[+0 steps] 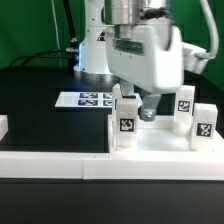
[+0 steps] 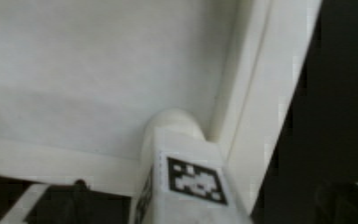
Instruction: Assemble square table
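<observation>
The white square tabletop [image 1: 160, 143] lies at the exterior view's right, rim up. Several white tagged legs stand on it: one at the front left [image 1: 126, 122], one behind it [image 1: 124, 97], and two at the right [image 1: 185, 101] [image 1: 205, 122]. My gripper [image 1: 148, 112] hangs low over the tabletop between them, and its tips are partly hidden. In the wrist view a tagged leg [image 2: 197, 170] stands upright in a corner by the raised rim [image 2: 247, 90]. It is between my fingers [image 2: 60, 195], with a gap showing on each side. The gripper [image 2: 202, 205] looks open.
The marker board [image 1: 90, 99] lies flat on the black table behind the tabletop, at the exterior view's left. A long low white border wall [image 1: 55, 160] runs along the front. The arm's base stands at the back.
</observation>
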You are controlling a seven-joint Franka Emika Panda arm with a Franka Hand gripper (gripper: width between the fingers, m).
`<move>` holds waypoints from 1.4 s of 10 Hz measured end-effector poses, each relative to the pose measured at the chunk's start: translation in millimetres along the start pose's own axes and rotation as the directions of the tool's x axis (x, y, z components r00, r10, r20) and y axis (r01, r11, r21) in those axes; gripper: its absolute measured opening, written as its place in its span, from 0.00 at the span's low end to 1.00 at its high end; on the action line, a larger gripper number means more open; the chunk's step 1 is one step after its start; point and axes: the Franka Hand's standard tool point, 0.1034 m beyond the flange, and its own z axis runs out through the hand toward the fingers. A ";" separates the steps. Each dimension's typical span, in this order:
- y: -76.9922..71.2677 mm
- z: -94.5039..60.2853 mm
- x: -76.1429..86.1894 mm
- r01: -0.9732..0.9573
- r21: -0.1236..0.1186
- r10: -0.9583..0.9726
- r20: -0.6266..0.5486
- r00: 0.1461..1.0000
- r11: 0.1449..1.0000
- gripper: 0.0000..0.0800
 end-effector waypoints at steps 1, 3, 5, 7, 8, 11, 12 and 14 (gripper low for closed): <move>-2.6 -1.4 -4.8 0.110 0.002 -0.110 0.000 0.994 0.994 0.81; -0.9 -0.3 -1.7 0.204 -0.003 -0.204 -0.003 0.979 0.979 0.81; -0.5 -0.3 -0.8 0.321 -0.005 -0.321 -0.004 0.947 0.947 0.81; 7.5 1.8 11.2 0.529 -0.010 -0.529 -0.011 0.849 0.849 0.81; 5.9 -2.2 21.0 0.600 -0.008 -0.600 -0.019 0.800 0.800 0.81; 5.0 -4.2 29.4 0.820 -0.021 -0.821 -0.027 0.571 0.571 0.81; 6.1 -4.5 33.2 0.859 -0.024 -0.859 -0.027 0.512 0.512 0.81; 6.7 -4.6 35.6 0.901 -0.036 -0.902 -0.029 0.431 0.432 0.81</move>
